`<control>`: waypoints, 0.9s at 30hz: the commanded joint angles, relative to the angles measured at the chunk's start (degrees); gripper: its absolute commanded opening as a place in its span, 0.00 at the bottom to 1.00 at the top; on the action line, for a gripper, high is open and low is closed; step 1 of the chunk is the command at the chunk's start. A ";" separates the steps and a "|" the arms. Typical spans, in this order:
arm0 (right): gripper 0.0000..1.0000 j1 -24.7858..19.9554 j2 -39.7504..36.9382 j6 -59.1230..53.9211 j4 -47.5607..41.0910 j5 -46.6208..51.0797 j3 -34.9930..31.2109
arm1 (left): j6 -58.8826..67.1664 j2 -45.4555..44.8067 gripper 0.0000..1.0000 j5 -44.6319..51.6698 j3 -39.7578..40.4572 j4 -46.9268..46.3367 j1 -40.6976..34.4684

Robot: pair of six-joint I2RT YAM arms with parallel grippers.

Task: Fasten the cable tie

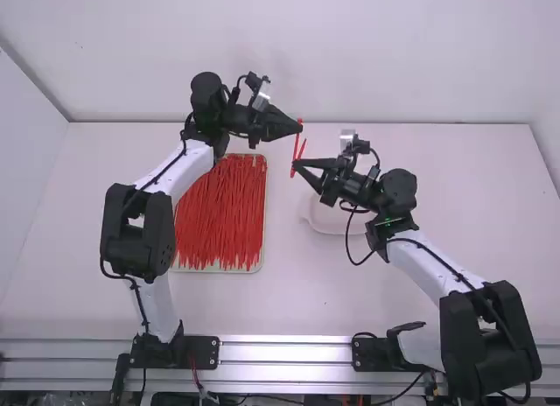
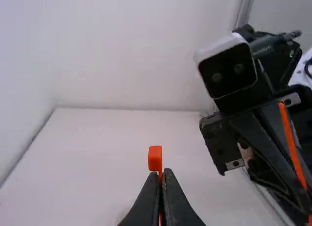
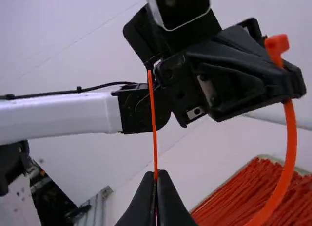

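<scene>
A red cable tie (image 1: 298,148) hangs in the air between both grippers, above the table's far middle. My left gripper (image 1: 296,125) is shut on it just below its square head (image 2: 154,158). From there the strap (image 3: 288,153) curves down and around, and its thin tail (image 3: 152,123) rises out of my right gripper (image 3: 156,175), which is shut on it. In the high view the right gripper (image 1: 296,165) sits just below and right of the left one. The tail end stands apart from the head (image 3: 276,43).
A tray (image 1: 185,262) piled with many red cable ties (image 1: 223,209) lies left of centre, under the left arm. A white shallow dish (image 1: 324,222) sits beneath the right gripper. Bare table extends to the right and front.
</scene>
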 commanded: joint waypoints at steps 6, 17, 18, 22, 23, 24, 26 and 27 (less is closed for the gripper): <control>0.00 -0.26 0.02 13.07 0.31 0.20 2.01 | 9.09 0.28 0.02 1.40 -0.52 1.20 -0.46; 0.00 2.29 0.02 17.68 0.31 -0.50 2.01 | 10.40 0.28 0.02 3.28 -0.55 3.65 -0.48; 0.00 2.34 0.02 17.97 0.33 -0.74 2.01 | 10.38 0.28 0.02 3.06 -0.59 3.65 -0.46; 0.00 1.57 0.02 18.58 0.28 -1.20 2.01 | 10.38 0.28 0.02 3.08 -0.66 4.11 -0.50; 0.00 1.29 0.02 18.82 0.26 -1.18 2.01 | 10.43 0.28 0.02 3.08 -0.66 4.35 -0.35; 0.00 1.05 0.02 18.80 0.26 -1.11 2.01 | 10.43 0.28 0.02 3.08 -0.66 4.33 -0.33; 0.00 0.90 0.02 19.21 0.26 -1.14 2.01 | 10.82 0.28 0.02 3.08 -0.66 4.70 -0.70; 0.00 0.92 0.02 20.55 0.26 -1.16 2.01 | 11.58 0.28 0.02 3.08 -0.66 4.92 -0.85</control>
